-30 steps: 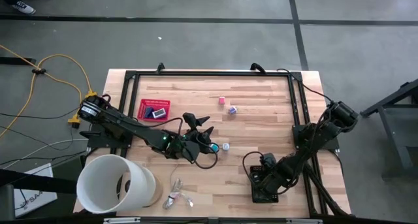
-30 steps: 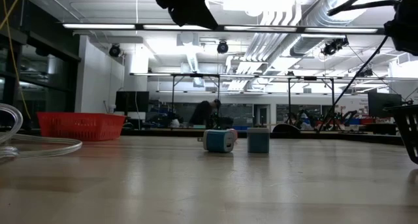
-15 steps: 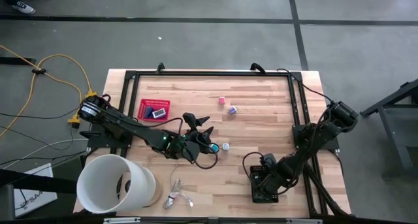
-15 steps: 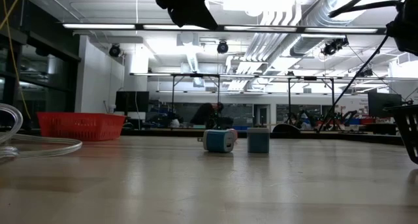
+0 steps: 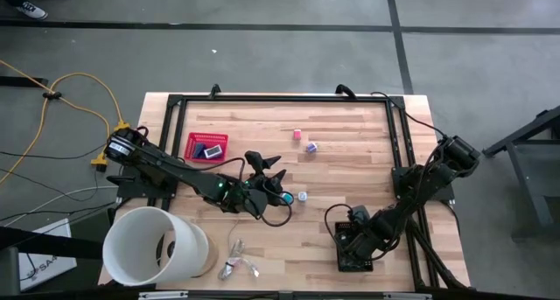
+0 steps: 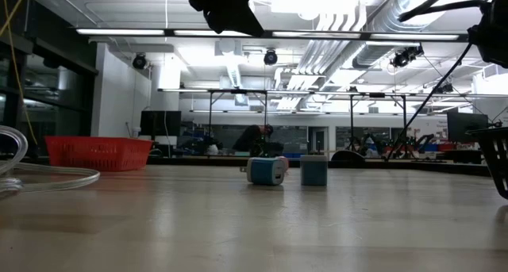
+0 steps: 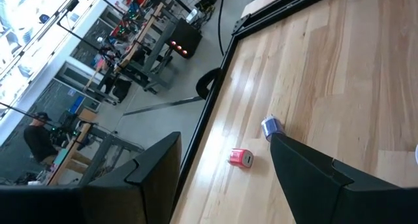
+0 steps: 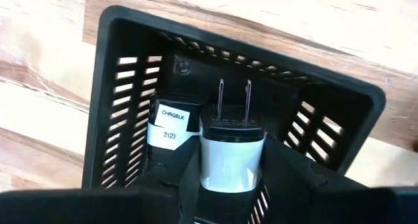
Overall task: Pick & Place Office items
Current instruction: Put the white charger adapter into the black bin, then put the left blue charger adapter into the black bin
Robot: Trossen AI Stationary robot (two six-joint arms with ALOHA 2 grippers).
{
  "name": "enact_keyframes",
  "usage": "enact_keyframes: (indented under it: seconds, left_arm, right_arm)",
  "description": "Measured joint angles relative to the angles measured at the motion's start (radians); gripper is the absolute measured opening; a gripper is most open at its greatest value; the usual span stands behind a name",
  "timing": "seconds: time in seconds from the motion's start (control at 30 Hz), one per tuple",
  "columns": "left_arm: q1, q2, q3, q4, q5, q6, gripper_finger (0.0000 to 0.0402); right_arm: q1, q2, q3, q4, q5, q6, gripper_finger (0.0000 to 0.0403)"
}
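1. Nothing has shifted over the last second: my right pincer (image 8: 225, 178) stays over the black basket (image 8: 111, 87), gripping a white charger (image 8: 232, 152), so the drop is still to come.
2. My left pincer (image 5: 273, 179) hangs partly open and empty mid-counter, near a teal piece (image 5: 288, 197) and a white piece (image 5: 303, 196).
3. A pink piece (image 5: 297, 134) and purple piece (image 5: 311, 146) lie farther off; a red basket (image 5: 207, 146) holds others.
4. The wooden counter (image 5: 350, 151) stands in a bright workshop.

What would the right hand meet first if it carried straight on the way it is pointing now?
Probably the floor of the black basket. The right hand holds a white charger prongs-first over its open top, beside a black labelled charger already inside; depth is unclear.
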Motion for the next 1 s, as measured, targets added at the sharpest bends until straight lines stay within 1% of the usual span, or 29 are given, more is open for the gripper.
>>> enact_keyframes:
  seconds: [0.1, 0.3, 0.4, 0.57, 0.7, 0.87, 1.0]
  left_arm:
    - [0.000, 0.000, 0.000, 0.000, 0.000, 0.000, 0.0227]
    - [0.000, 0.000, 0.000, -0.001, 0.000, 0.000, 0.0227]
    - [0.000, 0.000, 0.000, -0.001, 0.000, 0.000, 0.0227]
    - [0.000, 0.000, 0.000, -0.001, 0.000, 0.000, 0.0227]
    - [0.000, 0.000, 0.000, -0.001, 0.000, 0.001, 0.0227]
    - [-0.013, 0.000, 0.000, -0.001, -0.001, 0.017, 0.0227]
    - [-0.039, 0.000, 0.000, -0.001, -0.001, 0.061, 0.0227]
  right_arm:
    - [0.000, 0.000, 0.000, 0.002, 0.000, -0.003, 0.0149]
    - [0.000, 0.000, 0.000, 0.009, -0.001, -0.003, 0.0192]
    - [0.000, 0.000, 0.000, 0.019, -0.001, -0.014, 0.0203]
    - [0.000, 0.000, 0.000, 0.046, -0.005, -0.043, 0.0205]
    - [0.000, -0.015, 0.000, 0.068, -0.045, -0.067, 0.0201]
    - [-0.008, -0.062, 0.000, 0.076, -0.054, -0.099, 0.0195]
    - [-0.024, -0.110, 0.000, 0.076, -0.053, -0.137, 0.0192]
